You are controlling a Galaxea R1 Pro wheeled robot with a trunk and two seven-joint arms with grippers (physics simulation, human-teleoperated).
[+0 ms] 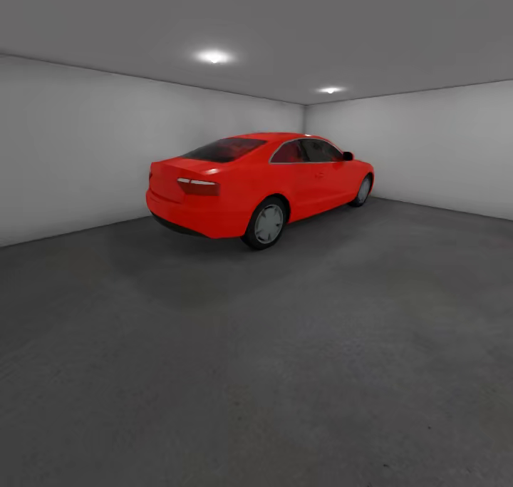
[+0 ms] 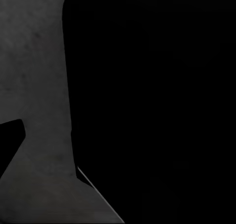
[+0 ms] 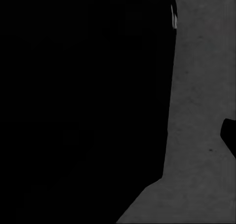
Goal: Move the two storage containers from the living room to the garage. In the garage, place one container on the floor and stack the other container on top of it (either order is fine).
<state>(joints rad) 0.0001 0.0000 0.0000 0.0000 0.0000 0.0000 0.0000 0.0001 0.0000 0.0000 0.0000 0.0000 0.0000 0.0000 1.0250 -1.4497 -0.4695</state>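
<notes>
The garage (image 1: 85, 137) holds a red car (image 1: 256, 184) at centre frame on the grey floor (image 1: 285, 373). Both wrist views show concrete beside black shapes, perhaps robot parts, so I cannot tell how either arm's jaws stand.

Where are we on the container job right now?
Done: the robot is in the garage, facing the red car across the dark concrete floor. In hand: cannot tell; both wrist views are mostly black beside floor. Left: no orange container sits on the visible floor, so placing and stacking look undone.
</notes>
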